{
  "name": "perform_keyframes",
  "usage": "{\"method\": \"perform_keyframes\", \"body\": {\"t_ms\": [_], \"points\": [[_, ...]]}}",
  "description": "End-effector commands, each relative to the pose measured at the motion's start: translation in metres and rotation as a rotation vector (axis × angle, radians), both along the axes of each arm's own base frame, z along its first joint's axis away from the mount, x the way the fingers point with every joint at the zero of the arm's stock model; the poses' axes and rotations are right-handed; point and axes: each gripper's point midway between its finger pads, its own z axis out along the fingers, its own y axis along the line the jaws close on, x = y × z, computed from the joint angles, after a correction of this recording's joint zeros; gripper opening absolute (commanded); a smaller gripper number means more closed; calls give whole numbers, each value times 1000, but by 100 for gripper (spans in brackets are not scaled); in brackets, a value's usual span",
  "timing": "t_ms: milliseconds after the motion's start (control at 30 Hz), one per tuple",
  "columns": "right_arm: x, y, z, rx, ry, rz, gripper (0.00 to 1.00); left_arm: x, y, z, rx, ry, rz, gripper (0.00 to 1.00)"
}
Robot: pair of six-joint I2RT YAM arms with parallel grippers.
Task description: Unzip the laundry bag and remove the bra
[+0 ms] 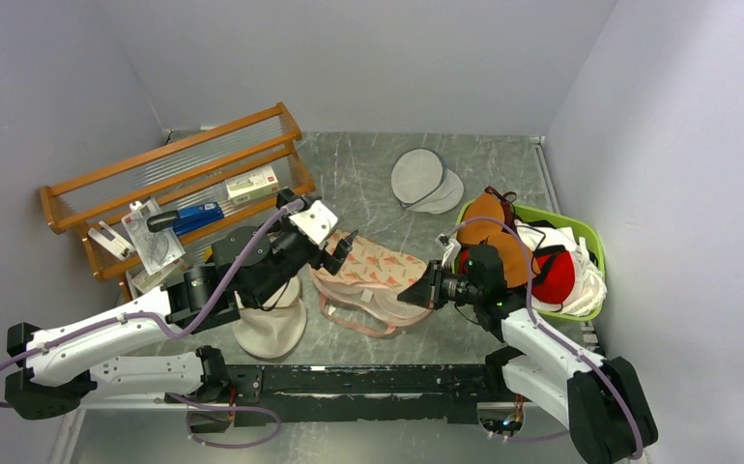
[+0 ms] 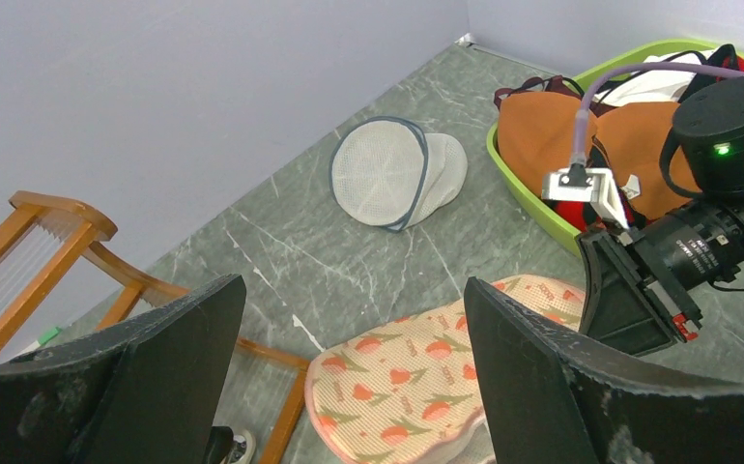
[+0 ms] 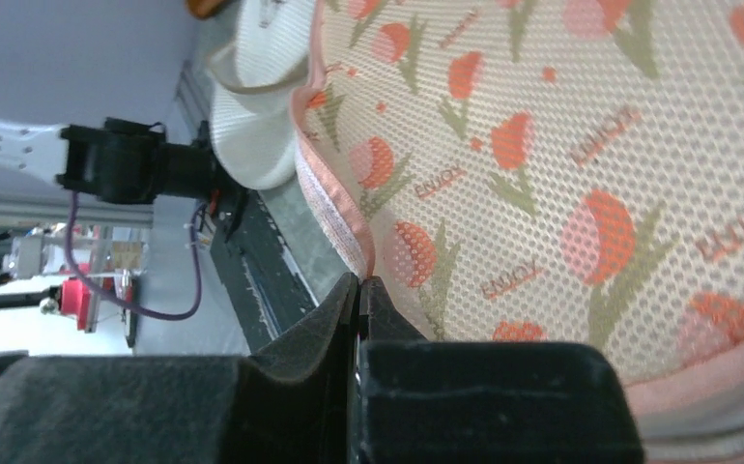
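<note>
Centre of top view: laundry bag [image 1: 373,273] laid flat, long axis left-right, right end dipping slightly. Judged soft, light, floppy; best taken at pink zipper rim [image 3: 337,203]. There right gripper [image 3: 359,282] is pinched on rim; left gripper [image 2: 349,290] held spread above left end. Orange bra [image 2: 532,130] seen in green basket [image 2: 528,198], right.

Matt honeycomb mesh cloth on the bag [image 3: 561,174] at the right jaws; scuffed matt black left fingers [image 2: 552,387]; beyond them, glossy green plastic basket [image 2: 653,48], varnished wood rack [image 2: 59,215].
</note>
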Motion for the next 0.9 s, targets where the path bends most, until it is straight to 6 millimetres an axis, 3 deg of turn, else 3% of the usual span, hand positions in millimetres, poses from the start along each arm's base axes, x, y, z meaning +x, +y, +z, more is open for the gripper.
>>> {"method": "perform_keyframes", "body": {"t_ms": [0,267,433,567,767,867], "points": [[-3,-15,-32,-142,151,-71,0,-2,2,18,-28,-14,4,95],[6,-27,-58,-261,224,-144,0,-2,1,18,-28,-14,2,95],[7,-23,-57,-246,230,-120,0,-1,1,16,-19,-13,7,95],[16,-27,-46,-240,129,-161,2,-1,0,17,-22,-13,7,95],[25,-13,20,-33,-116,-158,41,0,-2,13,-10,-9,8,95],[26,-9,35,2,-186,-138,56,-1,-3,14,-10,-7,4,95]]}}
